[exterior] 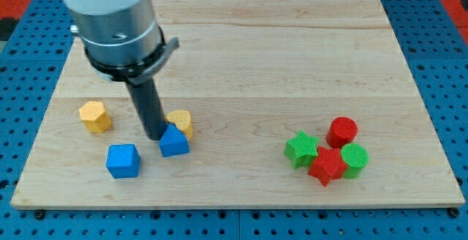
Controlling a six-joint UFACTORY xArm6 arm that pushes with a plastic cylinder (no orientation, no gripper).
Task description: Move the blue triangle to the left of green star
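Eight blocks sit on the wooden board (241, 64) in the one camera view. Lower left of the frame, my tip (156, 137) stands against the upper-left side of the blue triangle (174, 142), touching or nearly so; being a bare rod, it grips nothing. A yellow block (182, 122) pokes out just behind the triangle, a yellow hexagon (95, 115) and blue cube (122, 160) lie further left. Lower right, well apart, the green star (300, 148) heads a tight cluster with a red star (327, 165), red cylinder (342, 132) and green cylinder (355, 159). The push appears barely begun; next, a long drive rightward, stopping short of the star's left side.
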